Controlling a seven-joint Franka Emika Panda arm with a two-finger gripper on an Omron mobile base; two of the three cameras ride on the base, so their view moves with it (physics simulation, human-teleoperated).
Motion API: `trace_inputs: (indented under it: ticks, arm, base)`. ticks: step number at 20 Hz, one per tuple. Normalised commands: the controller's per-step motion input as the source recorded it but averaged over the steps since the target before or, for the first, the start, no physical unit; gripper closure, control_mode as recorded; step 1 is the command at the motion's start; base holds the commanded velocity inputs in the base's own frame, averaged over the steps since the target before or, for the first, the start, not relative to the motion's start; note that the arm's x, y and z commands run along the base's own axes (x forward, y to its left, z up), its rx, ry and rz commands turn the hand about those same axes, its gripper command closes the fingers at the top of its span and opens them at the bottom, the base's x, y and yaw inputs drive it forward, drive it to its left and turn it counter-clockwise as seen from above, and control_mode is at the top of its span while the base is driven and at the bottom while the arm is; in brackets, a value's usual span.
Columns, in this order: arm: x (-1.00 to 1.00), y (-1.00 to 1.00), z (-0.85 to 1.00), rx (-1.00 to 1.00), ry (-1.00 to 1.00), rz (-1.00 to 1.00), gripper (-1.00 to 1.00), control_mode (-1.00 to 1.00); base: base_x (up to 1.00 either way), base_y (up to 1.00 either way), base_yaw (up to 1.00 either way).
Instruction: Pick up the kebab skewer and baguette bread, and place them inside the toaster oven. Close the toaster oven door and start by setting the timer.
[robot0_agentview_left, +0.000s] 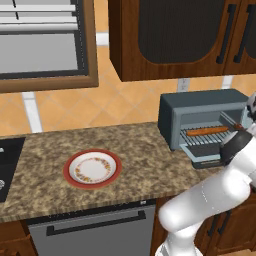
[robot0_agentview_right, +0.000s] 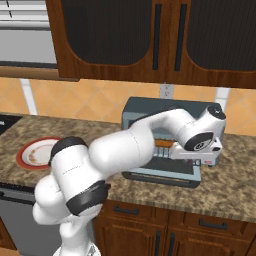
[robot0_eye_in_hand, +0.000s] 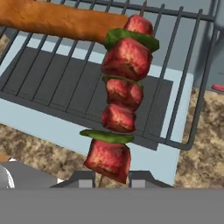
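My gripper (robot0_eye_in_hand: 111, 177) is shut on the lower end of the kebab skewer (robot0_eye_in_hand: 122, 96), a stick of red-brown meat chunks and green slices. The skewer hangs just above the wire rack (robot0_eye_in_hand: 52, 83), over its right part. The orange-brown baguette bread (robot0_eye_in_hand: 57, 19) lies across the back of that rack. The grey-blue toaster oven (robot0_agentview_left: 200, 107) stands at the right of the counter with the baguette bread (robot0_agentview_left: 207, 131) inside. The toaster oven door (robot0_agentview_left: 205, 159) is folded down flat in front. In the right base view my white hand (robot0_agentview_right: 200, 145) hovers over the door (robot0_agentview_right: 160, 174).
A red-rimmed plate (robot0_agentview_left: 92, 168) with nothing on it sits mid-counter, left of the oven. A black stovetop (robot0_agentview_left: 7, 165) is at the far left, a dishwasher (robot0_agentview_left: 95, 230) below the counter. Dark wood wall cabinets (robot0_agentview_left: 175, 35) hang above the oven.
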Motion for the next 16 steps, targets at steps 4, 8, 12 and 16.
trace_inputs:
  ticks: [4,8,12,16]
  arm:
    - [0.08,0.00,-0.05,0.00,0.00,0.06,1.00,-1.00]
    - [0.08,0.00,-0.01,0.00,0.02,0.02,1.00,-1.00]
    - [0.08,0.00,-0.17,0.00,0.07,0.00,1.00,-1.00]
    - [0.12,0.00,-0.21,0.02,0.05,0.00,1.00,-1.00]
  base:
    - [0.00,0.00,0.00]
    - [0.00,0.00,0.00]
    - [0.00,0.00,0.00]
    - [0.00,0.00,0.00]
